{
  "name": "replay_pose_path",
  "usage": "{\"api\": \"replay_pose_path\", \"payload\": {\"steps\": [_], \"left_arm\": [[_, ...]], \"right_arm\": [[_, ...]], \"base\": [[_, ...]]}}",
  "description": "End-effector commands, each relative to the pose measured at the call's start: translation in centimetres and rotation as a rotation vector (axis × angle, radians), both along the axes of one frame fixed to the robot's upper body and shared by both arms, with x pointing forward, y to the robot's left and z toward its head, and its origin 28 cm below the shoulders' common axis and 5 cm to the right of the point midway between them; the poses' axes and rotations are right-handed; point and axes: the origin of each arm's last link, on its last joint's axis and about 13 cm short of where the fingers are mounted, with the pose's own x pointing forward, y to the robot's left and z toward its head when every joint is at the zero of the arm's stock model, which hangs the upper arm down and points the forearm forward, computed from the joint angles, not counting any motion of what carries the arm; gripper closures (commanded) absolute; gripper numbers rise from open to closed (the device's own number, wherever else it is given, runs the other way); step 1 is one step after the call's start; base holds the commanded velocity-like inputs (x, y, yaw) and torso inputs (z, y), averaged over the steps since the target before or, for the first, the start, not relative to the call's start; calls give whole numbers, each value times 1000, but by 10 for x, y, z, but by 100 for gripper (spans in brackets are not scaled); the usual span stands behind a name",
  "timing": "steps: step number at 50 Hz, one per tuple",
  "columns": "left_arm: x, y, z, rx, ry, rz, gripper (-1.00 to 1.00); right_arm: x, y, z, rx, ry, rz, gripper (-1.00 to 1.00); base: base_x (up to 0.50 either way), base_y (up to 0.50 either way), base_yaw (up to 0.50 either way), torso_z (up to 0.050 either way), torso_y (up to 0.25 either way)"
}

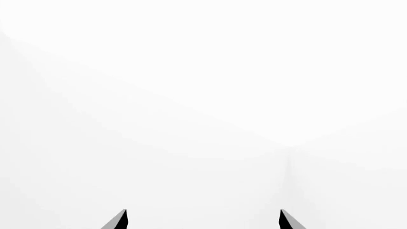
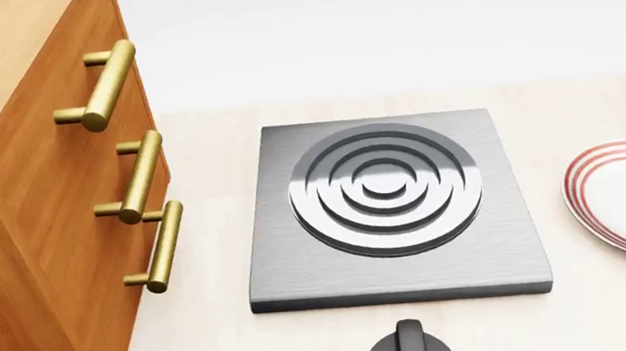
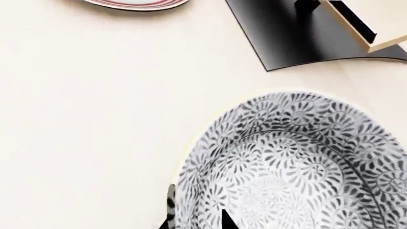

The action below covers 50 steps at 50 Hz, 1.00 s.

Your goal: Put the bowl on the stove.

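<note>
Right pincer (image 3: 197, 220) straddles bowl (image 3: 299, 162) rim.

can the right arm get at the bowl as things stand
Probably yes. In the right wrist view the right gripper is already at the bowl, its fingertips either side of the near rim. Whether they press on it cannot be told. The countertop beside the bowl is not bare.
</note>
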Motion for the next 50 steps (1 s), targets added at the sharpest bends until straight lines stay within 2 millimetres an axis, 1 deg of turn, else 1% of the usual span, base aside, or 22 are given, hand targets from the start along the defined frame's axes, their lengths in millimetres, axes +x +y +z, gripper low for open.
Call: {"api": "replay_pose_path", "payload": {"steps": [1, 11, 16, 17, 19, 20, 26, 27, 28, 31, 32, 33, 35, 38, 41, 45, 50], "left_arm": [[-2, 2, 1, -21, -40, -10, -100], [-1, 2, 0, -21, -38, -13, -100], [-1, 2, 0, -21, -38, -13, -100], [-1, 2, 0, -20, -37, -13, -100], [-2, 2, 0, -20, -37, -13, -100], [-1, 2, 0, -19, -37, -13, -100], [-2, 2, 0, -20, -37, -15, -100], [-1, 2, -1, -20, -36, -15, -100], [-1, 2, -1, -20, -36, -16, -100], [-1, 1, -1, -20, -35, -18, -100], [-1, 1, -1, -20, -34, -19, -100], [-1, 1, -1, -21, -34, -19, -100], [-1, 1, -1, -21, -33, -19, -100], [-1, 1, -1, -23, -35, -19, -100], [-1, 1, -1, -23, -34, -19, -100], [-1, 1, -1, -23, -32, -21, -100], [0, 1, -1, -23, -31, -21, -100]], "right_arm": [[-11, 7, -16, 61, 17, -4, 100], [-16, 6, -16, 73, 11, -19, 100], [-14, 4, -7, 57, -13, -11, 100], [-12, 4, -1, 48, -26, 1, 100], [-11, 3, 5, 36, -43, 12, 100], [-9, 2, 14, 13, -62, 39, 100], [-4, 1, 44, -28, -128, 111, 100], [-1, 1, 56, -40, -157, 137, 100], [-1, 1, 60, -51, -159, 147, 100], [4, 5, 80, -95, -192, 219, 100], [6, 8, 89, -97, -220, 246, 100], [8, 9, 94, -107, -234, 262, 100], [11, 11, 101, -115, -249, 283, 100], [20, 19, 116, -147, -286, 353, 100], [25, 24, 123, -161, -300, 385, 100], [40, 36, 140, -143, -370, 445, 100], [53, 46, 154, -152, -389, 530, 100]], "base": [[0, 0, 0, 0, 0], [0, 0, 0, 0, 0], [0, 0, 0, -2, 0], [0, 0, 0, 0, 0], [0, 0, 0, 0, 0], [0, 0, 0, 0, 0], [0, 0, 0, 0, 0], [0, 0, 0, 0, 0], [0, 0, 0, 0, 0], [0, 0, 0, 0, 0], [0, 0, 0, 0, 0], [0, 0, 0, 0, 0], [0, 0, 0, 0, 0], [0, 0, 0, 0, 0], [0, 0, 0, 0, 0], [0, 0, 0, 0, 0], [0, 0, 0, 0, 0]]}}
